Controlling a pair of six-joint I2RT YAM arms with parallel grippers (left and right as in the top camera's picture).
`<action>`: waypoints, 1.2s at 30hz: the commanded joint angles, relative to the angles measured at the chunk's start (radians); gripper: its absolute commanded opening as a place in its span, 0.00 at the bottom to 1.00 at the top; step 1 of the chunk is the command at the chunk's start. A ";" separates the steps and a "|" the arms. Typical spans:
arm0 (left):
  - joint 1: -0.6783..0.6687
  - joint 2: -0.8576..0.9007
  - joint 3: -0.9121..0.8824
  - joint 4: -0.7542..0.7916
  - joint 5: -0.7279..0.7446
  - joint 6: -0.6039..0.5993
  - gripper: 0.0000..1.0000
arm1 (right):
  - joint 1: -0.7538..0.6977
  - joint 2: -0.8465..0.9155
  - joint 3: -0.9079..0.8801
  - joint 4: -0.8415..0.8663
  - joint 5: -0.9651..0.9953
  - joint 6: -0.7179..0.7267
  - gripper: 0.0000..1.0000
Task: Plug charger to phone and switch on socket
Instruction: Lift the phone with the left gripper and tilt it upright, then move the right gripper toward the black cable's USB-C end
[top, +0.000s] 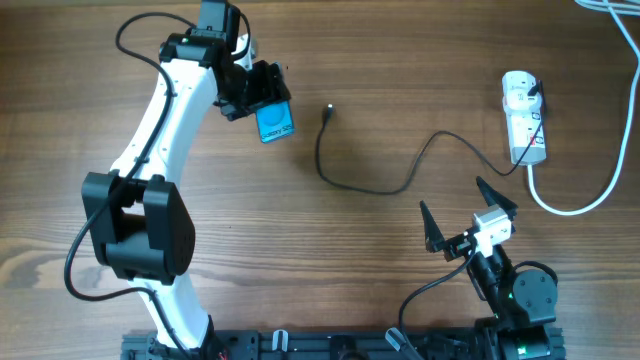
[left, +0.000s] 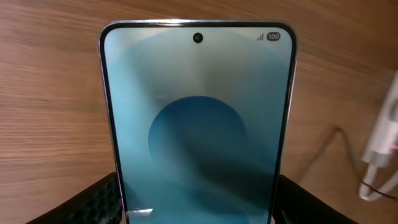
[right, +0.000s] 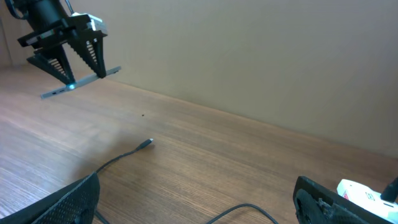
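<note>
On the table (top: 300, 270), my left tool (top: 268, 108) is closed on the phone (top: 275, 124) and holds it raised at the far left. My right tool (top: 450, 193) hangs near right, spread wide and empty. The socket (top: 523, 120) lies far right. The charger (top: 370, 188) lies between them, its tip (top: 329, 111) near the phone. I judge the plugging is in hand; next, the right tool must grasp that tip.

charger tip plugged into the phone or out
Out: the charger tip lies on the table, apart from the phone held by the left gripper.
</note>
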 joint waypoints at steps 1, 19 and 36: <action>0.000 -0.039 0.022 0.006 0.150 -0.050 0.77 | -0.004 -0.010 -0.002 0.005 0.002 -0.002 1.00; 0.002 -0.039 0.022 0.011 0.478 -0.095 0.77 | -0.004 0.000 0.048 0.046 -0.200 0.266 1.00; 0.002 -0.039 0.022 0.040 0.544 -0.127 0.76 | -0.004 0.676 0.828 -0.597 -0.252 0.260 1.00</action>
